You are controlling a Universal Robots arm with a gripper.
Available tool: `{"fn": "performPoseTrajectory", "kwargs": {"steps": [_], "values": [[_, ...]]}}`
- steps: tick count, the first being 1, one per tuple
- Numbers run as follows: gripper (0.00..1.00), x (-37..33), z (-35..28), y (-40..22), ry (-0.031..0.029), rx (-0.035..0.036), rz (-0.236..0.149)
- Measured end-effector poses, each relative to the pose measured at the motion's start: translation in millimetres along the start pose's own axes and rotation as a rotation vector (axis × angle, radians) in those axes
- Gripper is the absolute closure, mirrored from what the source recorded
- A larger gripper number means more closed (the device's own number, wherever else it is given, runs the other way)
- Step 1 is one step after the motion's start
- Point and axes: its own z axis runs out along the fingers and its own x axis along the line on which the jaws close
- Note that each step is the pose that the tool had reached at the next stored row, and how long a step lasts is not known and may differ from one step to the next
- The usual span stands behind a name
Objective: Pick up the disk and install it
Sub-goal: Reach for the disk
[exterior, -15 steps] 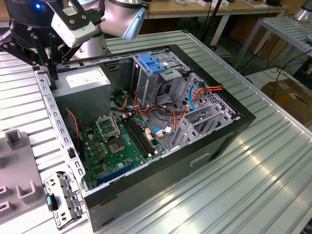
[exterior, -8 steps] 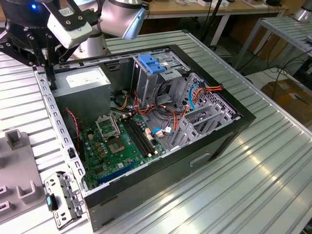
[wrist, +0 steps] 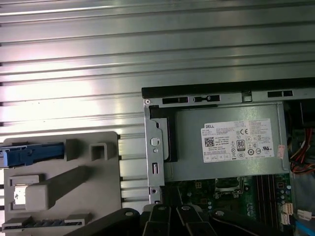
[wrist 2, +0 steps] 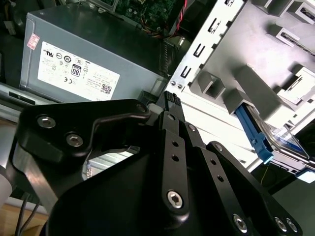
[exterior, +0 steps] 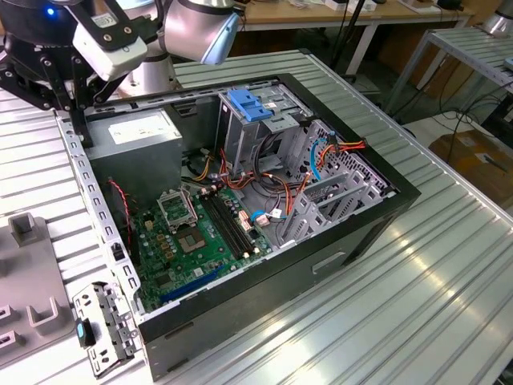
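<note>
The disk (wrist 2: 285,140) is lying in the grey holder (wrist 2: 246,44) on the surface, with its blue bracket (wrist 2: 253,132) along one edge. Nothing is gripping it, so the picking up and the installing are both waiting to be done. In the exterior view the pincer (exterior: 80,128) is hanging at about 10 o'clock of the open computer case (exterior: 264,313), by the grey power box (exterior: 140,128). Whether it is open or closed is not showing.

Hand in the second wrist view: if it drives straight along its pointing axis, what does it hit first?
Probably the case's perforated metal rail, at the corner of the power supply; depth beyond the hand is unclear. The disk lies off that line, at the grey fixture.
</note>
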Motion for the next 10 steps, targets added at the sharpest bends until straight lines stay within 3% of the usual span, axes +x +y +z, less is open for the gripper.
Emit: {"fn": "performPoseTrajectory", "kwargs": {"steps": [10], "values": [[0.89,4.2,0.5,-0.3,0.0024,0.0001,0.0]]}}
